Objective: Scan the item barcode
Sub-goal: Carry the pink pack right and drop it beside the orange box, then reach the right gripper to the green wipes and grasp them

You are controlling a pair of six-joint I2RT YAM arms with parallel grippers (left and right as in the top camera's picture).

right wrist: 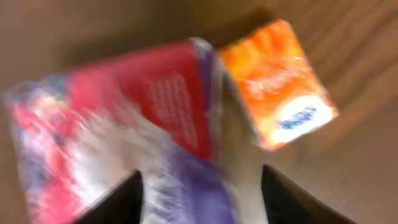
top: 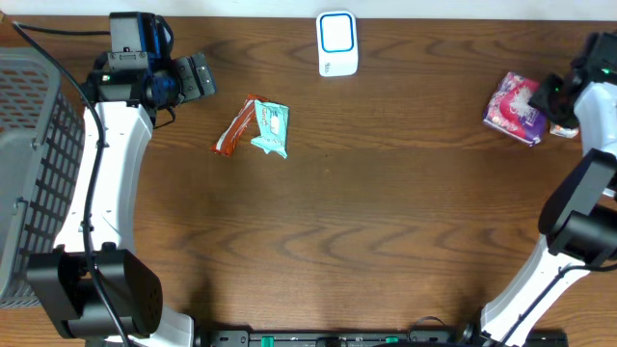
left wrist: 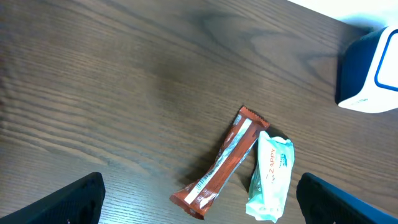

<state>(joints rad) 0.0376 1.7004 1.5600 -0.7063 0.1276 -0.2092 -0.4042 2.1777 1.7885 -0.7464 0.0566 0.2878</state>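
Observation:
The white and blue scanner [top: 337, 43] stands at the back middle of the table; its edge [left wrist: 370, 74] shows in the left wrist view. A red-brown bar [top: 234, 128] [left wrist: 221, 165] and a teal packet [top: 272, 130] [left wrist: 270, 180] lie side by side, touching. My left gripper [top: 200, 74] [left wrist: 199, 196] hovers open just left of and above them, holding nothing. At the far right, my right gripper [top: 551, 94] [right wrist: 202, 193] is open over a pink and purple packet [top: 515, 108] [right wrist: 112, 130], whose purple end lies between the spread fingers. This view is blurred.
A grey wire basket [top: 29, 145] stands at the left edge. A small orange pack [right wrist: 280, 87] [top: 565, 130] lies right beside the pink and purple packet. Bare wood spans the middle and front of the table [top: 366, 222].

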